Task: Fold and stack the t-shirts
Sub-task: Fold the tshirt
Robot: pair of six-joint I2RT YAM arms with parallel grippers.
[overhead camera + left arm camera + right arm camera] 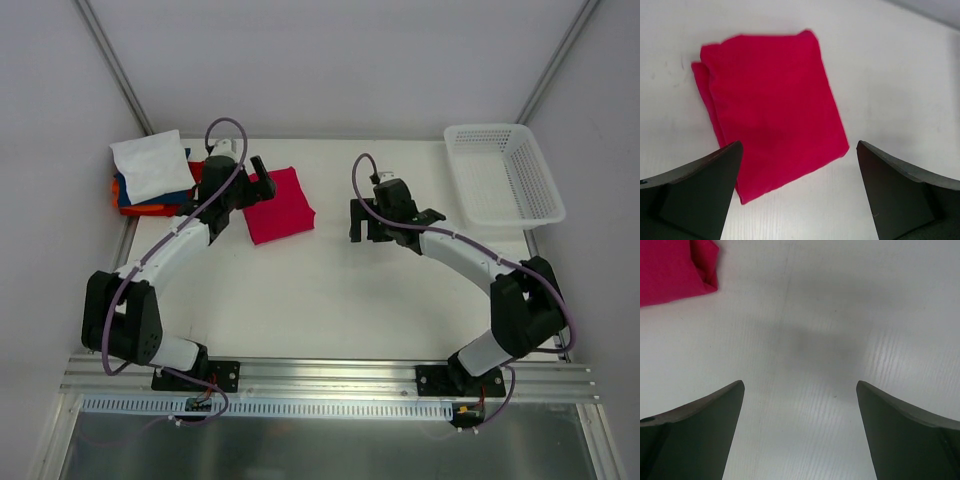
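A white desk (330, 290) with a smooth matte top carries everything. A crimson t-shirt (279, 205), folded into a rough square, lies flat on it left of the middle toward the far side; one folded layer peeks out along one edge. At the far left corner sits a stack of folded t-shirts (152, 172), white on top, with blue, orange and red edges showing beneath, right at the desk's left edge and just beside the crimson one without touching it. In the far right corner a white mesh basket (460, 175) stands upright, well apart from the shirts.
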